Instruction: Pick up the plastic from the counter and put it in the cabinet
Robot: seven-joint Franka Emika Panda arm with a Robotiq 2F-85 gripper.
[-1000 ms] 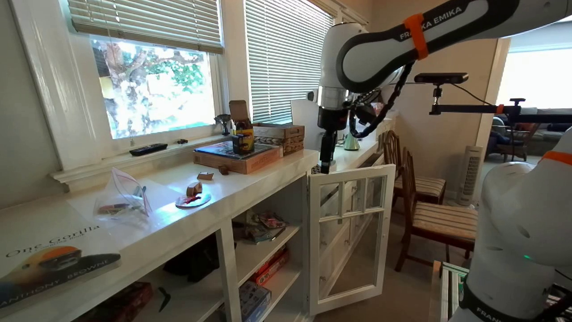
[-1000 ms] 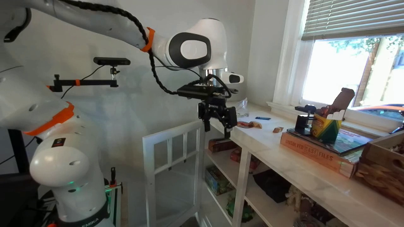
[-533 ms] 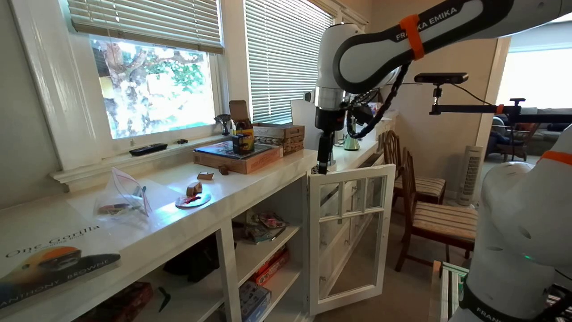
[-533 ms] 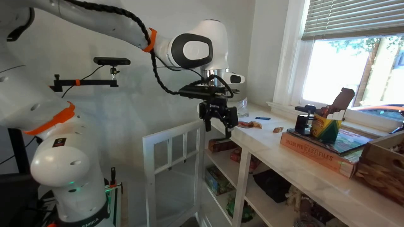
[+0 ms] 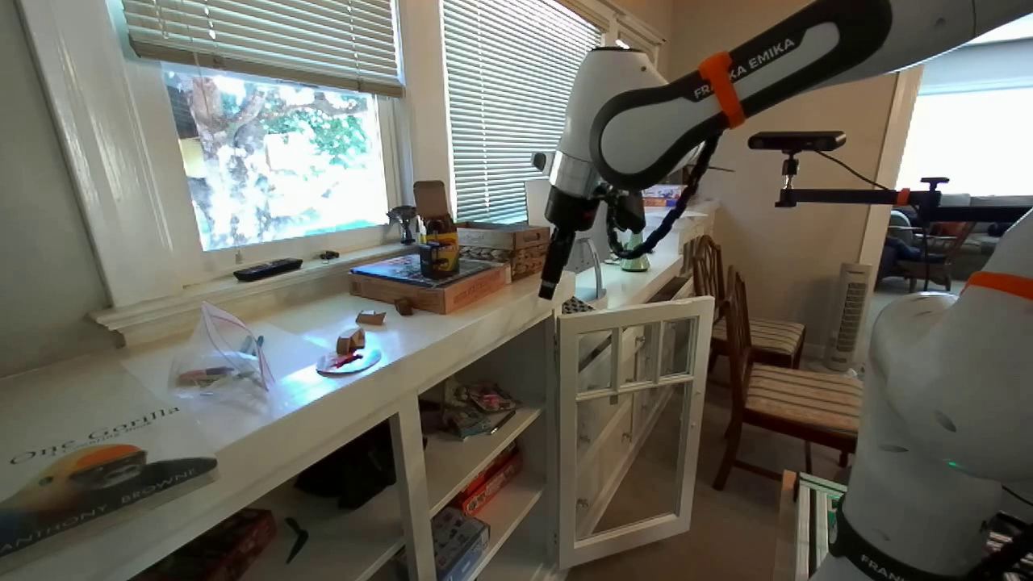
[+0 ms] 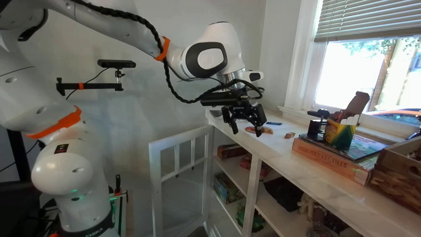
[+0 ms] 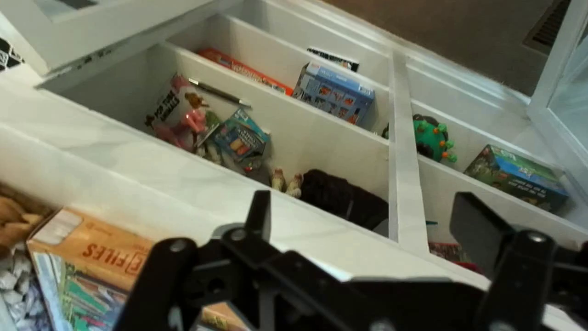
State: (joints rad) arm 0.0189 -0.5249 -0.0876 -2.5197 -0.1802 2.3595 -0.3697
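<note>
A clear plastic bag (image 5: 218, 359) with a few small coloured things in it lies on the white counter (image 5: 452, 343) in an exterior view. In the view opposite, my gripper (image 6: 247, 132) mostly hides it. The gripper is open and empty, its fingers well apart and tilted, near the counter's front edge. It also shows edge-on in an exterior view (image 5: 548, 287), well beyond the bag. The white cabinet (image 6: 253, 197) is below the counter with shelves exposed. In the wrist view, the gripper (image 7: 363, 202) is in front of the counter edge and cabinet divider (image 7: 406, 184); no bag shows there.
Glazed cabinet doors stand open (image 5: 694, 420), (image 6: 154, 187). An orange box (image 6: 329, 161) with a crayon box (image 6: 340, 133), a wooden crate (image 6: 398, 174), a round disc (image 5: 349, 363), brown scraps (image 5: 351, 340) and a book (image 5: 97, 484) lie on the counter. Shelves hold games and toys.
My gripper has risen a little, tilted, and shifted toward the counter, leftward in one exterior view and rightward in the opposite one. The bag has not moved. The fingers stay apart.
</note>
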